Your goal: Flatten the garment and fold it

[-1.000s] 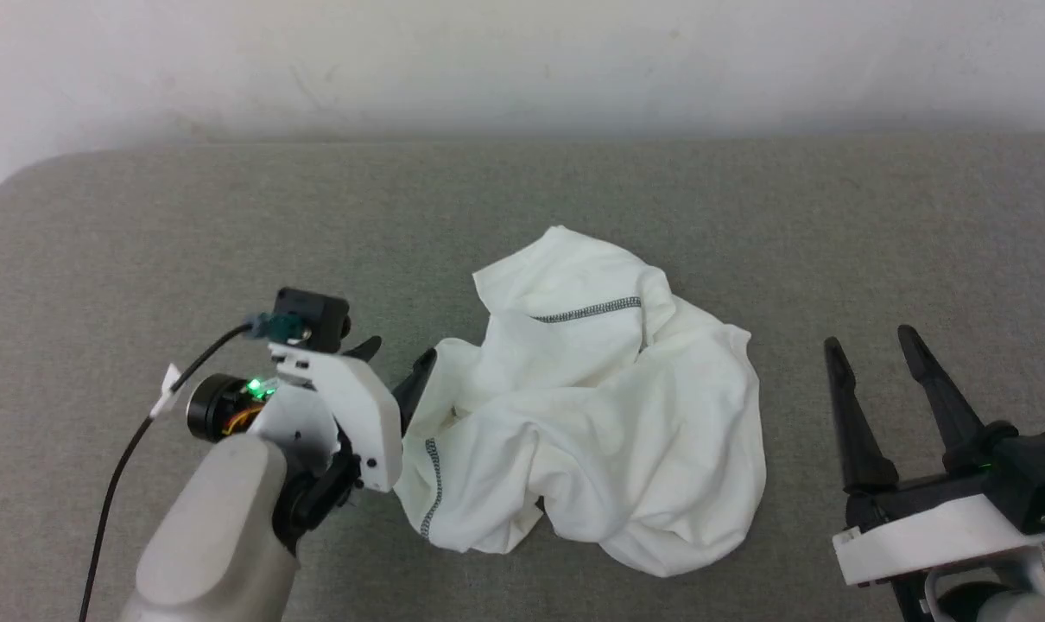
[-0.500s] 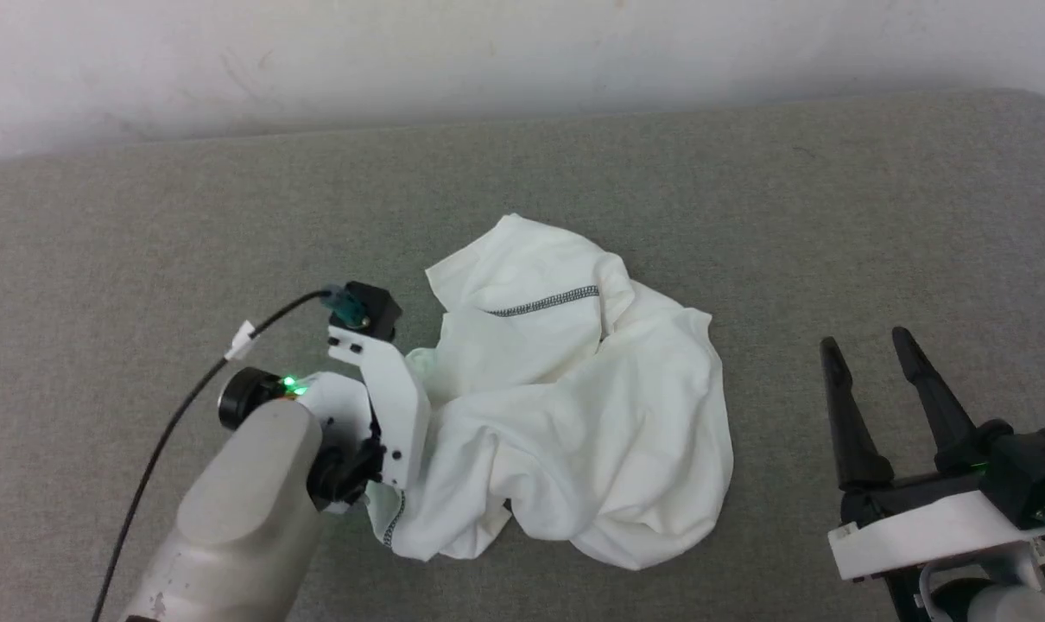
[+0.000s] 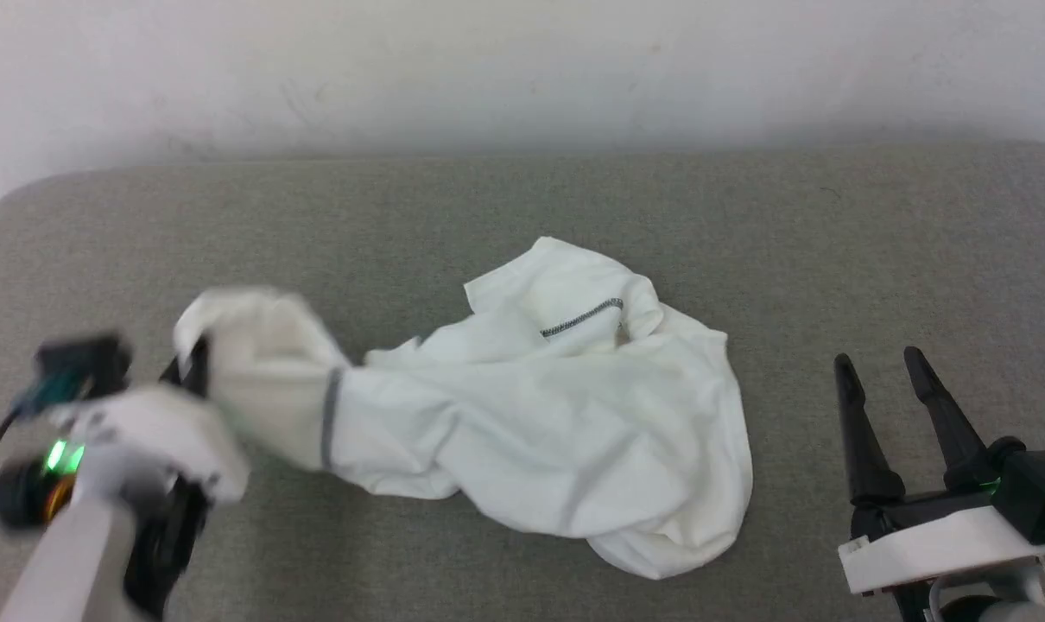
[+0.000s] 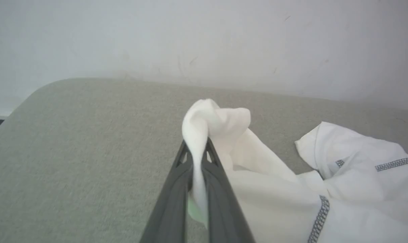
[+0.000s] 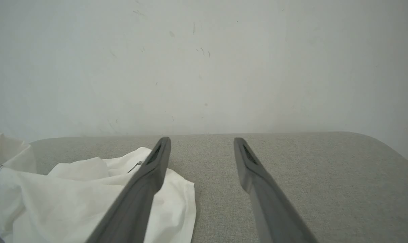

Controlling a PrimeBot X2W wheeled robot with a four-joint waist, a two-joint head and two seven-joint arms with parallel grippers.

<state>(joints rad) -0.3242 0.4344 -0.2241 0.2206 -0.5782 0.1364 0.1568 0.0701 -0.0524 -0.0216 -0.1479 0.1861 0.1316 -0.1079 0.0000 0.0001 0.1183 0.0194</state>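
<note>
The garment (image 3: 557,423), a white T-shirt with grey zigzag seams, lies crumpled on the grey padded surface, stretched out toward the left. My left gripper (image 3: 196,363) is shut on a bunched fold of it at the left end and is blurred. In the left wrist view the white cloth (image 4: 217,125) is pinched between the dark fingers (image 4: 177,189) of the left gripper (image 4: 196,148) and lifted off the surface. My right gripper (image 3: 883,363) stands open at the lower right, apart from the shirt. Seen from the right wrist, the right gripper (image 5: 201,141) holds nothing and the garment (image 5: 72,195) lies to its left.
The grey padded surface (image 3: 833,242) ends at a white wall (image 3: 522,69) at the back. Its rounded corners show at the far left (image 3: 4,199) and, in the right wrist view, at the far right (image 5: 386,148).
My left gripper has shut on the shirt's left edge and pulled it leftward, drawing the garment out from a heap. The right gripper stayed open in place. The head camera has shifted.
</note>
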